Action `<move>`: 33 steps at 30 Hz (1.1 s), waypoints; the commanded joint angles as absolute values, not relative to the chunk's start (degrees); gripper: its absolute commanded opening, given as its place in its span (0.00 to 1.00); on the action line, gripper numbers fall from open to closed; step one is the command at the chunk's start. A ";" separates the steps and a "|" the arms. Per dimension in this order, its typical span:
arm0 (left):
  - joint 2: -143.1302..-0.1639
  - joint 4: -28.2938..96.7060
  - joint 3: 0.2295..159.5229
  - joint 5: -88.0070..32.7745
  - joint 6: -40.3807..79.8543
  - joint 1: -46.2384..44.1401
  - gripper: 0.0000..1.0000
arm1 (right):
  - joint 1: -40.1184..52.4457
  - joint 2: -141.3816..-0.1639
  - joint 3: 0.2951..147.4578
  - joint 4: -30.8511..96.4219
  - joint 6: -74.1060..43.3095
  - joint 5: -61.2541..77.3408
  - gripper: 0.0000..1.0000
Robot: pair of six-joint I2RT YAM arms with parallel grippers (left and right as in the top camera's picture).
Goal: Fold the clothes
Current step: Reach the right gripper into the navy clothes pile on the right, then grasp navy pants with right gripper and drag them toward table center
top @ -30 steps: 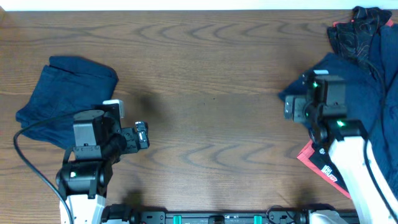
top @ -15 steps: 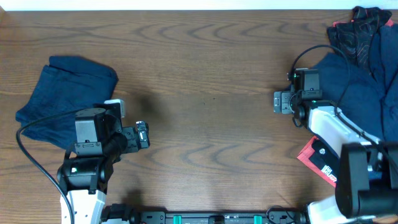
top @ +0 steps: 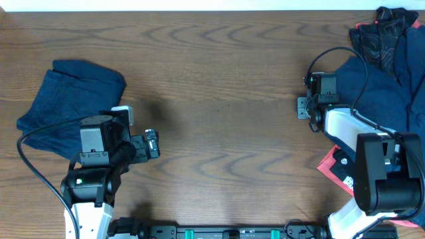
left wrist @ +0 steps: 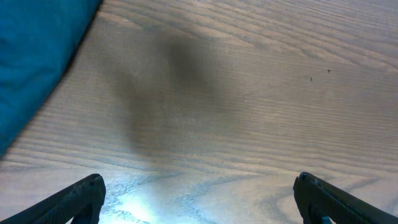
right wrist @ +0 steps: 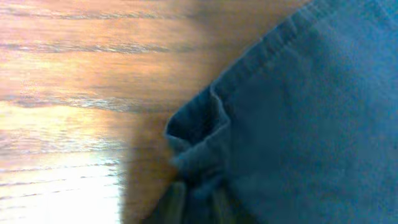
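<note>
Navy cotton is the target: an unfolded navy garment (top: 380,99) lies in a heap at the table's (top: 226,73) right edge, its near corner poking left toward the table centre. A second navy garment (top: 66,106), already folded flat, sits far left. Key relation: in the right wrist view the hem corner is directly ahead of and just above the right gripper (right wrist: 198,198). The stitched edge runs diagonally up-right from there, w/ cloth filling the right side and bare wood on the left. So the long axis of that edge lies oblique to the fingers (right wrist: 176,200), not square. The fingers are blurred at the frame bottom, close together w/ a fold of fabric seemingly btwn them, but can't tell if they're actually pinching. Right arm is clearly the nearer one. The left gripper (left wrist: 199,182) is over bare wood, jaws spread wide, w/ only a blue cloth edge in its upper-left view, well apart from the heap. Probably the next pull needs the corner drawn left onto open wood. Writing: a red-and-black packet (top: 342,174) under the right arm has white marks, too small to read. A black garment w/ red pattern (top: 382,30) sits at top right; no brand legible anywhere.
</note>
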State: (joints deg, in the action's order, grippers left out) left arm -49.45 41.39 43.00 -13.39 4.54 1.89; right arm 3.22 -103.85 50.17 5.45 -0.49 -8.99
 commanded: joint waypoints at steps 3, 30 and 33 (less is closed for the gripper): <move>-49.43 41.08 44.34 -13.89 5.02 2.20 0.98 | 2.15 -104.92 49.56 6.17 -0.40 -10.15 0.01; -49.41 40.71 44.34 -13.96 5.04 2.17 0.98 | 24.64 -84.86 58.72 -17.72 -18.44 4.05 0.01; -49.41 40.69 44.34 -13.96 5.04 2.17 0.98 | 26.92 -88.25 58.92 -20.62 -18.44 4.05 0.01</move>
State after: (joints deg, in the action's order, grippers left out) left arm -49.43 40.64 43.05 -13.41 4.56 1.89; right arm 23.88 -84.53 58.26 -19.27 -15.51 1.06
